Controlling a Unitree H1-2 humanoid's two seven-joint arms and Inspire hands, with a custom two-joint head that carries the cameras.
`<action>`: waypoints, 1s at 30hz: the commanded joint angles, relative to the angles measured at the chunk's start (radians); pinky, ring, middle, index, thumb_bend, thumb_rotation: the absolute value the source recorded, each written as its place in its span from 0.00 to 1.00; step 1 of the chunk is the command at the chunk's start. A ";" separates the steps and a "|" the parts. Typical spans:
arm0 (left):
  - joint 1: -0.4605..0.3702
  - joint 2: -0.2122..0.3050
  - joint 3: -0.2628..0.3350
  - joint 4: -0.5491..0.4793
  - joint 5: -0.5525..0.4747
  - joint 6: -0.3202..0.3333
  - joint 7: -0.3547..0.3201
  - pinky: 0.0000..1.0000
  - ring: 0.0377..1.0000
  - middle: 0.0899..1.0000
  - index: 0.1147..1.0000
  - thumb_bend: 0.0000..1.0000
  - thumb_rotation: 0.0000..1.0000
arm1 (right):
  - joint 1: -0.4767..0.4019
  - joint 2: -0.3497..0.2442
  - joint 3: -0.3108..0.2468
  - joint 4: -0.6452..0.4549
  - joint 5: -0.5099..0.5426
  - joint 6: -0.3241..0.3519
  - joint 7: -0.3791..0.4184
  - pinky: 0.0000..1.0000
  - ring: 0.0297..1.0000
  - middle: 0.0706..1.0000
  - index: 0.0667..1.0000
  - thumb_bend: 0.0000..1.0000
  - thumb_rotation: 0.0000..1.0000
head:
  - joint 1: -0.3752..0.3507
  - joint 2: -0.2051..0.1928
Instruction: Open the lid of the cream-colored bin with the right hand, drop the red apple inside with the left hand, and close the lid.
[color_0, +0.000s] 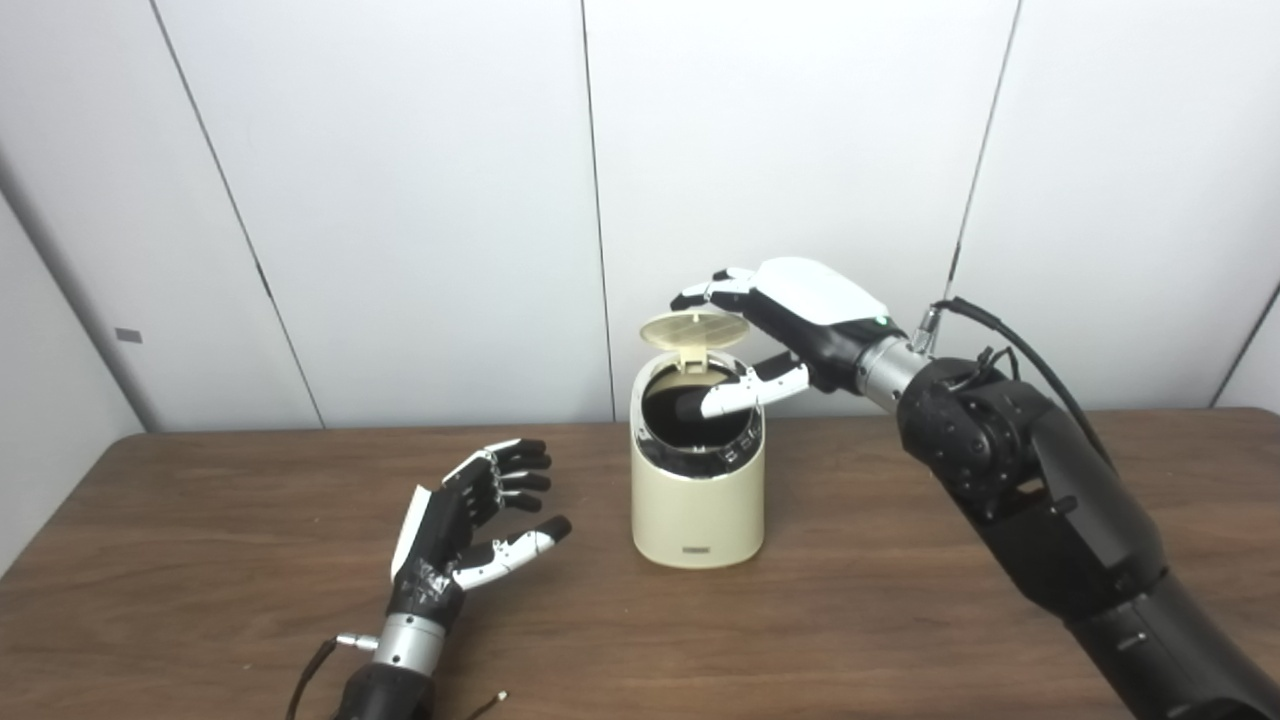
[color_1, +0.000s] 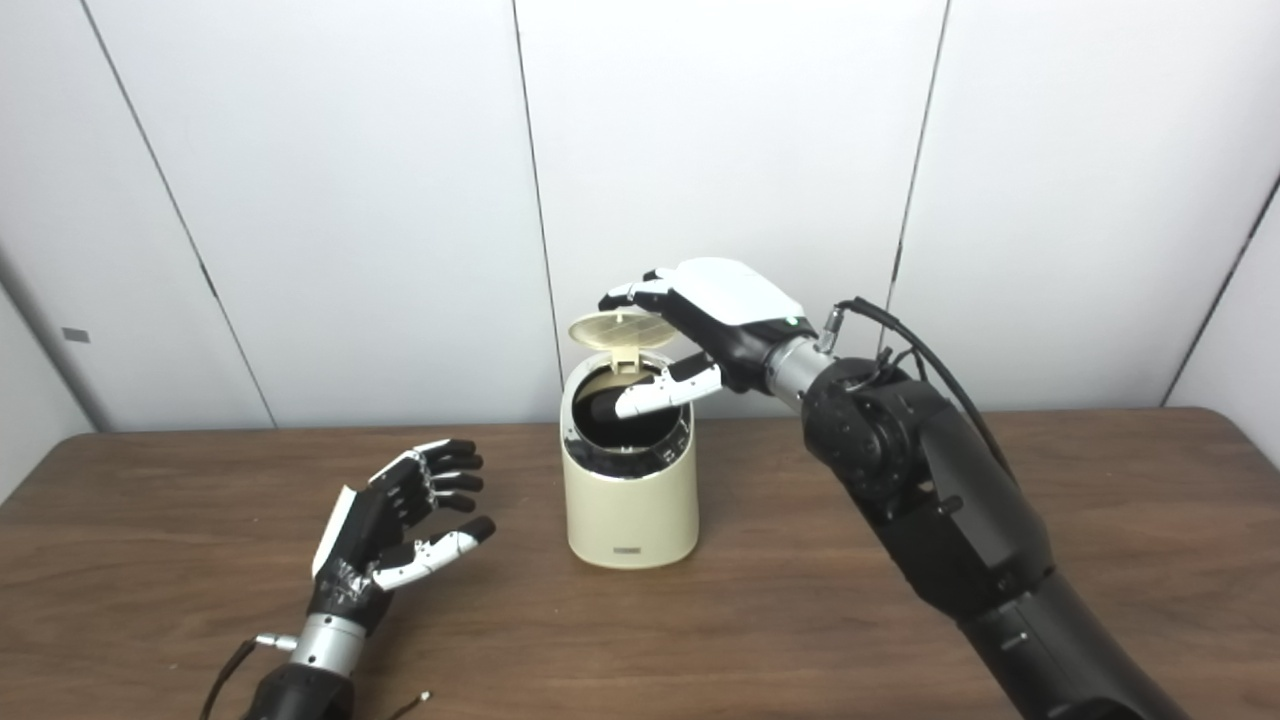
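Note:
The cream-colored bin (color_0: 697, 500) stands at the table's middle with its round lid (color_0: 693, 331) raised on the rear hinge, showing a dark inside. My right hand (color_0: 790, 325) hovers over the bin, fingers resting on the lid's top edge and thumb reaching across the opening; it holds nothing. My left hand (color_0: 470, 525) is low over the table to the bin's left, open and empty, palm toward the bin. No red apple shows in either view.
The brown wooden table (color_0: 850, 620) runs to a white panelled wall behind. My right arm (color_0: 1040, 500) crosses the table's right side. A cable (color_0: 310, 680) trails by my left wrist.

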 joint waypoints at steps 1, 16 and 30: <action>0.064 -0.027 -0.006 0.072 0.000 0.001 0.010 0.58 0.65 0.70 0.73 0.72 0.11 | -0.039 -0.028 -0.007 -0.041 -0.013 -0.025 0.002 0.84 0.96 0.84 0.81 0.71 0.76 | 0.001 0.001; 0.063 -0.035 0.000 0.066 -0.001 0.006 0.011 0.58 0.64 0.69 0.75 0.72 0.11 | 0.010 -0.051 -0.023 -0.135 -0.014 -0.086 0.023 0.78 0.90 0.77 0.75 0.69 0.70 | 0.006 0.021; 0.068 -0.035 -0.002 0.047 0.010 0.025 0.023 0.57 0.63 0.68 0.74 0.71 0.09 | 0.070 -0.046 -0.024 -0.170 -0.021 -0.132 0.040 0.81 0.89 0.75 0.74 0.69 0.68 | 0.007 0.034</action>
